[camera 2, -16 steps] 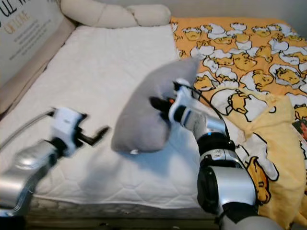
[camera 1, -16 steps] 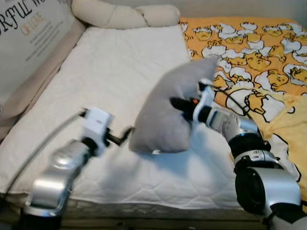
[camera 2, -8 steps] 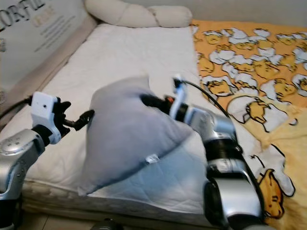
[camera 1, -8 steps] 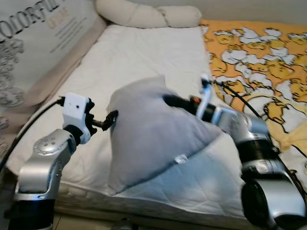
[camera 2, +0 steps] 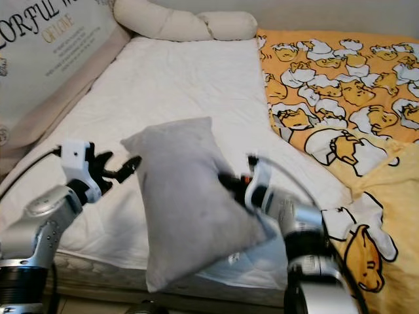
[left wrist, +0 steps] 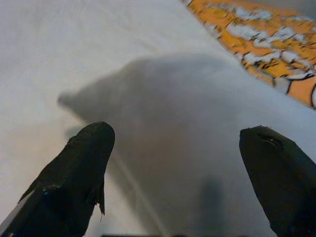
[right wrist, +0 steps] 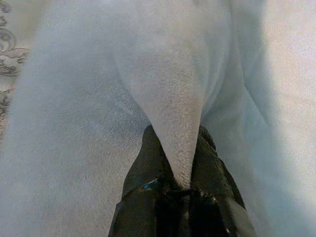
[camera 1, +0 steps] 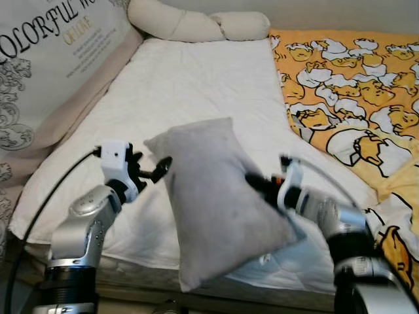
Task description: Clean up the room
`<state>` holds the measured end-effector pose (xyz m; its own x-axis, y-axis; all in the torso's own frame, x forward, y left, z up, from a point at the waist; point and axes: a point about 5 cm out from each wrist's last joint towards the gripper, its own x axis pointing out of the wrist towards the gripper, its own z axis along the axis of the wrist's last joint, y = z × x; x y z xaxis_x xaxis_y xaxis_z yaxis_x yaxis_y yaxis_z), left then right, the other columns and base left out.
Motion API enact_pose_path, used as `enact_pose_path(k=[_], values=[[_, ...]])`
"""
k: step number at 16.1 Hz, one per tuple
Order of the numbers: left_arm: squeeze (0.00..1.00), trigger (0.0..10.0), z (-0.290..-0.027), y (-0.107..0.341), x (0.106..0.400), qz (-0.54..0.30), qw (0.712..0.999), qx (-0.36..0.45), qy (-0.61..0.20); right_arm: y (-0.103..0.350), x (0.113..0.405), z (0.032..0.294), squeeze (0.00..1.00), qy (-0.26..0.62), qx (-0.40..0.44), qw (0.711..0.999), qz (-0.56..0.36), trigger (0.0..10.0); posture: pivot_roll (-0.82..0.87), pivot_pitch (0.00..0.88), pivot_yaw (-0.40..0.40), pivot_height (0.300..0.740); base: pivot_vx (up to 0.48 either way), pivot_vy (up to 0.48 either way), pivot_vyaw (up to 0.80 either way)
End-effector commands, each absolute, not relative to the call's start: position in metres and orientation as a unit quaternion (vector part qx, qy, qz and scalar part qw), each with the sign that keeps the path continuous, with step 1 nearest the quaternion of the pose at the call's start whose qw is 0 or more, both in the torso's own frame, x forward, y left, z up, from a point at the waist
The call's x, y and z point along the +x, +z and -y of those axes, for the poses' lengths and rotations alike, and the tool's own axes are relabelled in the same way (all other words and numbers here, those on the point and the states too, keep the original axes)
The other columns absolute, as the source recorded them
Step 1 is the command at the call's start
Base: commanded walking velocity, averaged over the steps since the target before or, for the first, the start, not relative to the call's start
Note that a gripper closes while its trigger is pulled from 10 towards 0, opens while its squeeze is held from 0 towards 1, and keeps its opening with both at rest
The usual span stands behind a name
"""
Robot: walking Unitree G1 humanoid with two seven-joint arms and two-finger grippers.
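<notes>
Right wrist view: fingers (right wrist: 207, 148) pinching pillow (right wrist: 163, 74).

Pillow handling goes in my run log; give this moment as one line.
right gripper: shut on grey pillow | left gripper: open beside pillow | pillow: held over white mattress

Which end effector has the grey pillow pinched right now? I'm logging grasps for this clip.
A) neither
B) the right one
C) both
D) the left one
B: the right end effector is shut on a fold of the grey pillow, while the left end effector is open beside its corner, its fingers apart with the pillow ahead of them.
</notes>
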<state>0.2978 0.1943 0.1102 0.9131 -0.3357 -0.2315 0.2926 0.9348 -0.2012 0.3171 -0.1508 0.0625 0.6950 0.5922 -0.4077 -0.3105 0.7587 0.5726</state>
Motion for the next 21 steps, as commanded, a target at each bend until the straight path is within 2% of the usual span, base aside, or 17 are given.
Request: enact_pose_path(k=[1, 4, 6, 7, 10, 11, 13, 14, 15, 18, 19, 21], values=[[1.00, 10.0, -0.199, 0.110, 0.301, -0.124, 0.976, -0.101, -0.147, 0.064, 0.319, 0.153, 0.00, 0.240, 0.232, 0.897, -0.289, 0.0, 0.02, 0.000, 0.061, 0.740, 0.000, 0.000, 0.00], [1.00, 10.0, -0.201, 0.099, 0.299, -0.156, 0.972, -0.108, -0.139, 0.062, 0.319, 0.153, 0.00, 0.235, 0.234, 0.898, -0.290, 0.0, 0.03, 0.000, 0.057, 0.740, 0.000, 0.000, 0.00], [1.00, 10.0, -0.197, 0.077, 0.287, -0.227, 0.959, -0.037, -0.166, 0.063, 0.319, 0.152, 0.00, 0.230, 0.232, 0.900, -0.288, 0.0, 0.03, 0.000, 0.055, 0.740, 0.000, 0.000, 0.00], [1.00, 10.0, -0.192, 0.069, 0.280, -0.251, 0.949, -0.031, -0.186, 0.064, 0.320, 0.152, 0.00, 0.228, 0.231, 0.901, -0.287, 0.0, 0.03, 0.000, 0.054, 0.740, 0.000, 0.000, 0.00], [1.00, 10.0, -0.175, 0.055, 0.266, -0.297, 0.921, -0.130, -0.218, 0.063, 0.318, 0.145, 0.00, 0.252, 0.201, 0.898, -0.299, 0.0, 0.04, 0.000, 0.047, 0.740, 0.000, 0.000, 0.00], [1.00, 10.0, -0.172, 0.053, 0.266, -0.300, 0.919, -0.128, -0.223, 0.062, 0.318, 0.144, 0.00, 0.257, 0.198, 0.897, -0.301, 0.0, 0.03, 0.000, 0.048, 0.740, 0.000, 0.000, 0.00], [1.00, 10.0, -0.162, 0.047, 0.268, -0.289, 0.919, -0.139, -0.232, 0.062, 0.316, 0.137, 0.00, 0.270, 0.194, 0.892, -0.307, 0.0, 0.03, 0.000, 0.048, 0.740, 0.000, 0.000, 0.00], [1.00, 10.0, -0.153, 0.052, 0.273, -0.261, 0.912, -0.201, -0.246, 0.061, 0.313, 0.134, 0.00, 0.281, 0.197, 0.886, -0.313, 0.0, 0.03, 0.000, 0.042, 0.740, 0.000, 0.000, 0.00], [1.00, 10.0, -0.147, 0.055, 0.274, -0.249, 0.904, -0.230, -0.260, 0.060, 0.310, 0.133, 0.00, 0.288, 0.191, 0.882, -0.319, 0.0, 0.02, 0.000, 0.041, 0.740, 0.000, 0.000, 0.00], [1.00, 10.0, -0.132, 0.047, 0.271, -0.261, 0.889, -0.243, -0.287, 0.058, 0.305, 0.133, 0.00, 0.291, 0.195, 0.878, -0.327, 0.0, 0.01, 0.000, 0.045, 0.740, 0.000, 0.000, 0.00], [1.00, 10.0, -0.121, 0.041, 0.269, -0.271, 0.880, -0.251, -0.300, 0.057, 0.303, 0.133, 0.00, 0.276, 0.205, 0.876, -0.337, 0.0, 0.00, 0.000, 0.049, 0.740, 0.000, 0.000, 0.00], [1.00, 10.0, -0.115, 0.043, 0.271, -0.261, 0.880, -0.257, -0.302, 0.057, 0.301, 0.132, 0.00, 0.275, 0.206, 0.874, -0.344, 0.0, 0.00, 0.000, 0.051, 0.740, 0.000, 0.000, 0.00]])
